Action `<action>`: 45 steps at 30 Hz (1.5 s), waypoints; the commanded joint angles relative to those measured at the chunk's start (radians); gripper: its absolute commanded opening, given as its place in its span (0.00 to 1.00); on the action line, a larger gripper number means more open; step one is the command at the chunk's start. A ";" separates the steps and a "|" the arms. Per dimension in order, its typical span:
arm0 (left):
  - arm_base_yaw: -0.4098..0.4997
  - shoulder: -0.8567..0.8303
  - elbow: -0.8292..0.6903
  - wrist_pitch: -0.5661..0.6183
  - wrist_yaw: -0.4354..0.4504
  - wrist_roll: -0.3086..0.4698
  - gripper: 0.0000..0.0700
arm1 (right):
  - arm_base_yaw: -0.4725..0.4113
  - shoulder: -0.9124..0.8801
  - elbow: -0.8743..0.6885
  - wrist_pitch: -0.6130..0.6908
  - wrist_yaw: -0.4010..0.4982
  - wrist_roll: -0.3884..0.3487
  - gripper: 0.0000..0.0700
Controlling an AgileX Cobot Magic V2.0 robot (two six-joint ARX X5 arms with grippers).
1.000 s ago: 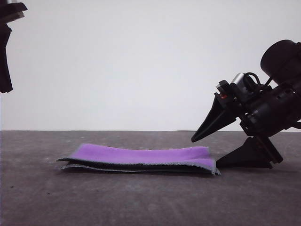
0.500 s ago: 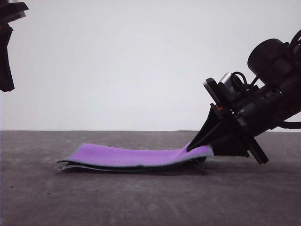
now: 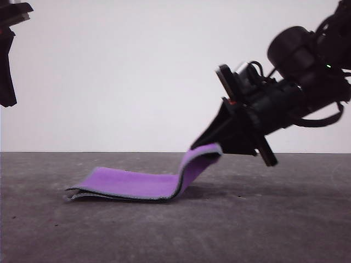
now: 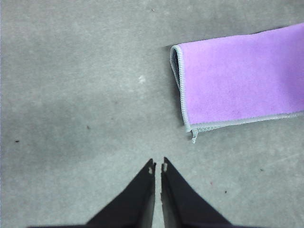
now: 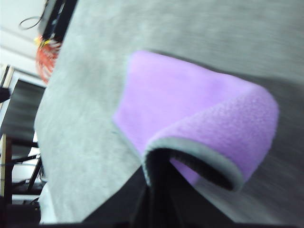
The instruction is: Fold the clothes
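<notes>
Cloth [image 3: 142,183] lies on the tabletop [image 3: 274,230], but its right end, flat a second ago, now hangs lifted, pinched in the right tool [image 3: 211,147]. A second fold looks under way. The left tool [image 4: 158,167], its tips nearly together, grips nothing.

This looks like a robotics lab or test room, set up plainly for recording. A flat grey bench [image 3: 274,230] with a felt-like, lightly speckled surface runs across the front view, and behind it stands a bare white backdrop wall [image 3: 137,71] with nothing on it. In the right wrist view, past the bench's edge, there is a bundle of orange cable [image 5: 47,52], black cords and dark metal frame pieces [image 5: 19,118], blurred, as in a workroom full of equipment.
</notes>
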 commanded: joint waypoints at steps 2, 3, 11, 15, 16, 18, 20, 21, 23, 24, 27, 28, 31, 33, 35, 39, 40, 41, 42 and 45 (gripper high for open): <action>-0.003 0.006 0.010 0.008 0.002 -0.005 0.01 | 0.032 0.023 0.030 0.003 0.024 0.017 0.01; -0.002 0.006 0.010 0.008 0.002 -0.005 0.01 | 0.040 0.024 0.035 0.001 0.031 0.017 0.01; -0.002 0.006 0.010 0.010 0.001 -0.005 0.01 | 0.102 0.098 0.110 -0.016 0.040 0.031 0.01; -0.002 0.006 0.010 0.010 0.001 -0.005 0.01 | 0.135 0.143 0.154 -0.020 0.038 0.039 0.01; -0.002 0.006 0.010 0.011 0.001 -0.005 0.01 | 0.145 0.152 0.166 -0.021 0.038 0.040 0.01; -0.002 0.006 0.010 0.012 0.001 -0.005 0.01 | 0.162 0.169 0.193 -0.024 0.038 0.043 0.01; -0.002 0.006 0.010 0.011 0.001 -0.005 0.01 | 0.178 0.187 0.220 -0.034 0.042 0.044 0.01; -0.002 0.006 0.010 0.011 0.001 -0.005 0.01 | 0.184 0.193 0.232 -0.039 0.042 0.044 0.01; -0.002 0.006 0.010 0.011 0.001 -0.005 0.01 | 0.199 0.211 0.257 -0.041 0.043 0.043 0.01; -0.002 0.006 0.010 0.012 0.001 -0.004 0.01 | 0.204 0.218 0.268 -0.041 0.043 0.044 0.01; -0.002 0.006 0.010 0.012 0.001 -0.004 0.01 | 0.213 0.241 0.300 -0.053 0.043 0.044 0.01; -0.002 0.006 0.010 0.012 0.001 -0.004 0.01 | 0.216 0.249 0.308 -0.057 0.043 0.044 0.01; -0.002 0.006 0.010 0.012 0.001 -0.002 0.01 | 0.224 0.263 0.318 -0.056 0.050 0.044 0.01; -0.002 0.006 0.010 0.013 0.001 0.000 0.01 | 0.231 0.266 0.318 -0.051 0.065 0.043 0.01; -0.002 0.006 0.010 0.016 0.001 0.000 0.01 | 0.234 0.267 0.318 -0.051 0.069 0.043 0.01; -0.002 0.006 0.010 0.025 0.001 0.000 0.01 | 0.241 0.267 0.319 -0.038 0.072 0.047 0.01; -0.002 0.006 0.010 0.030 0.001 0.000 0.01 | 0.242 0.268 0.321 -0.037 0.073 0.048 0.01; -0.002 0.006 0.010 0.035 0.001 0.000 0.01 | 0.243 0.268 0.324 -0.038 0.074 0.050 0.01; -0.002 0.006 0.010 0.038 0.001 0.000 0.01 | 0.245 0.270 0.328 -0.038 0.078 0.054 0.01; -0.002 0.006 0.010 0.040 0.001 0.000 0.01 | 0.250 0.270 0.342 -0.039 0.094 0.055 0.01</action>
